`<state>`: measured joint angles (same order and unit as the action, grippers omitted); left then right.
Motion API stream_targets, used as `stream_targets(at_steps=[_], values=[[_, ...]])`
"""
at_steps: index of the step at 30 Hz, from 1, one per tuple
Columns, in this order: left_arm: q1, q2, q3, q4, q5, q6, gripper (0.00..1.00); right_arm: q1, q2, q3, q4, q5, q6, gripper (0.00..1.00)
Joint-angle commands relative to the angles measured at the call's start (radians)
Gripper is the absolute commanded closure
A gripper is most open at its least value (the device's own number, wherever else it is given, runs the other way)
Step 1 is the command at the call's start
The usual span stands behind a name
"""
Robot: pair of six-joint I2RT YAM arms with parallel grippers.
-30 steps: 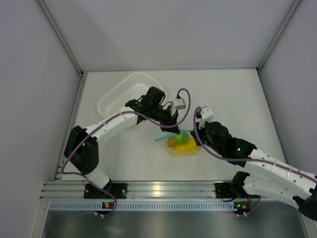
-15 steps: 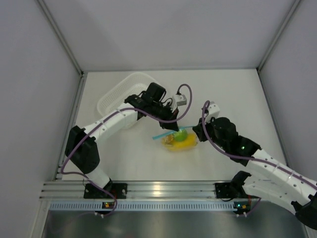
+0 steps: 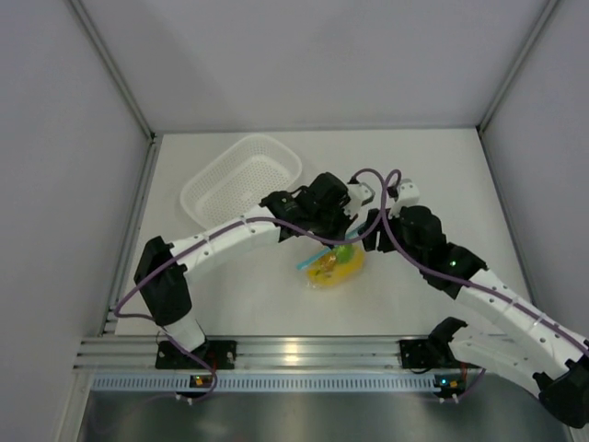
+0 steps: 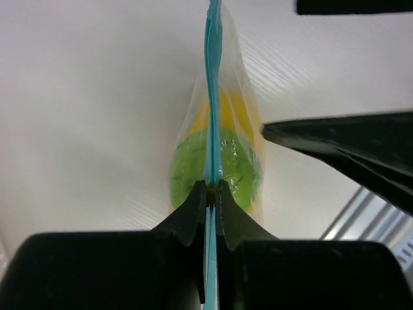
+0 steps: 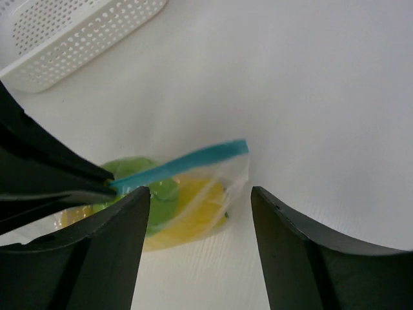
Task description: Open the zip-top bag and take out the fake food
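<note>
The zip-top bag (image 3: 333,267) hangs from my left gripper above the middle of the table, clear, with a light blue zip strip (image 5: 193,158) along its top. My left gripper (image 4: 211,186) is shut on that strip, seen edge-on in the left wrist view. Inside the bag the fake food shows as a green ball-like fruit (image 4: 187,161) and a yellow fruit (image 5: 193,216). My right gripper (image 5: 200,192) stands open just right of the bag with nothing between its fingers. In the top view the left gripper (image 3: 339,241) and the right gripper (image 3: 371,227) are close together above the bag.
A white perforated basket (image 3: 241,175) stands at the back left, also seen as the basket (image 5: 77,32) in the right wrist view. The aluminium rail (image 3: 294,352) runs along the near edge. White walls close in the table on three sides.
The right gripper has opened and pulled back from the bag. The left gripper has turned, keeping hold of the zip strip.
</note>
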<state>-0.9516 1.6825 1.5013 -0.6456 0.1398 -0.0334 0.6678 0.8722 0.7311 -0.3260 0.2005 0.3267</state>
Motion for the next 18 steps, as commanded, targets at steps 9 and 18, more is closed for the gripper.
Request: stream_targets(at_steps=[9,18], values=[[-0.085,0.017,-0.008,0.171,-0.48,-0.24,1.0,-0.062,-0.015,0.093,-0.035,0.099,0.15,0.29],[-0.197,0.014,-0.108,0.319,-0.618,-0.333,1.0,-0.119,0.05,0.105,-0.008,0.056,0.212,0.31]])
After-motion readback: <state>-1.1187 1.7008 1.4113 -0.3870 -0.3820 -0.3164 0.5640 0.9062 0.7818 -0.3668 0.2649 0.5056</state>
